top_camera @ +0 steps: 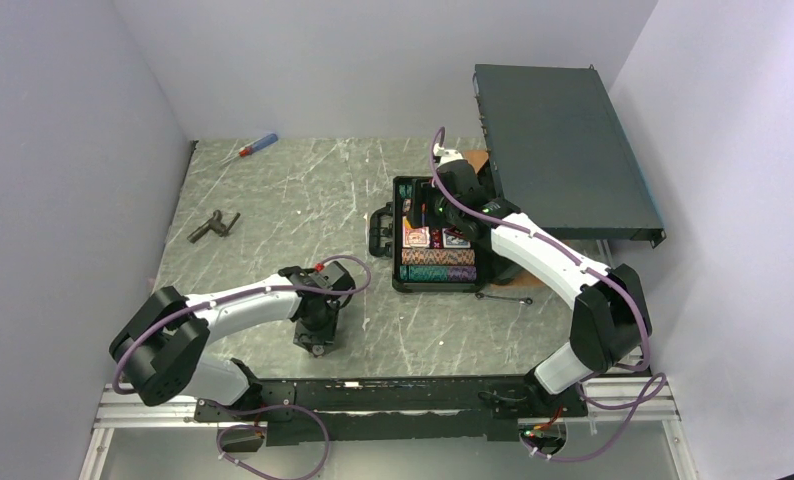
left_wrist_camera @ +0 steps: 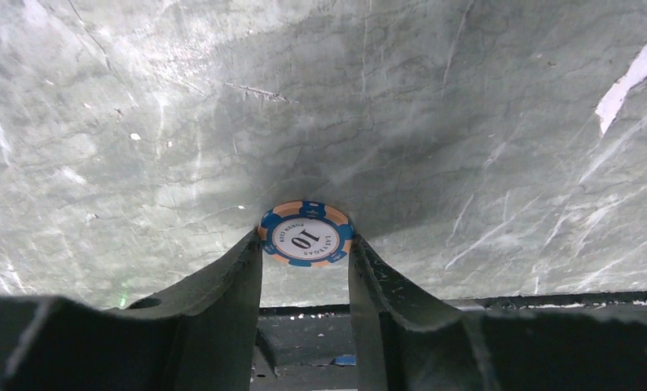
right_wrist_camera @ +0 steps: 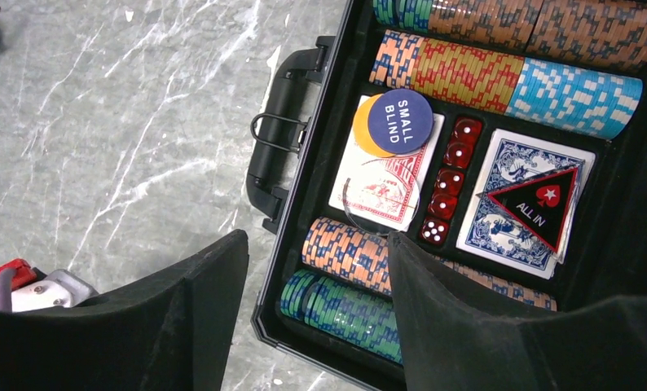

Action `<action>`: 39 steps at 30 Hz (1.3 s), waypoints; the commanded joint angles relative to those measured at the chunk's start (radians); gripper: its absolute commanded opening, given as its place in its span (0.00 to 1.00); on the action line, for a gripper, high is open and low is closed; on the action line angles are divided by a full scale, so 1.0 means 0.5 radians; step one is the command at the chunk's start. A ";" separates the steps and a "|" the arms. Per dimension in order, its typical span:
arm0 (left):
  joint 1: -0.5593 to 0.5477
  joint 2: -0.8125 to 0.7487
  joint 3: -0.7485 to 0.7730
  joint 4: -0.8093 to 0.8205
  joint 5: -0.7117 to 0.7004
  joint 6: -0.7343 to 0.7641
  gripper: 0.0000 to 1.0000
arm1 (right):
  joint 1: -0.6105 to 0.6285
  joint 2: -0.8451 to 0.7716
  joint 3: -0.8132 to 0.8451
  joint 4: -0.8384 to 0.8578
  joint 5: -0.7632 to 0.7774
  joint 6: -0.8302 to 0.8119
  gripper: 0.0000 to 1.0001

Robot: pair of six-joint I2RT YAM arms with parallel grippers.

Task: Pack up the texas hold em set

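The small dark case lies open right of centre with its handle to the left. The right wrist view shows its rim, rows of striped chips, a red deck, a blue deck, red dice and a round "small blind" button. My right gripper is open and empty above the case's corner; it also shows in the top view. My left gripper points down at the table, shut on a blue-and-orange "10" chip lying flat.
A large flat dark rack box leans at the back right. A red-and-blue screwdriver lies at the back left, a dark metal tool at the left, and a thin dark tool in front of the case.
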 commanded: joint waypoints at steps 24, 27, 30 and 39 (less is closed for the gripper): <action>0.013 -0.624 0.774 0.686 -0.248 1.559 0.35 | -0.192 -0.004 0.311 0.075 -1.217 0.234 0.75; 0.013 -0.643 0.726 0.714 -0.192 1.576 0.35 | -0.169 0.031 0.362 0.081 -1.338 0.244 0.74; 0.011 -0.677 0.654 0.764 -0.160 1.570 0.34 | -0.103 0.095 0.427 0.053 -1.418 0.248 0.69; 0.013 -0.664 0.624 0.759 -0.161 1.556 0.31 | 0.157 0.238 0.585 -0.083 -1.357 0.174 0.62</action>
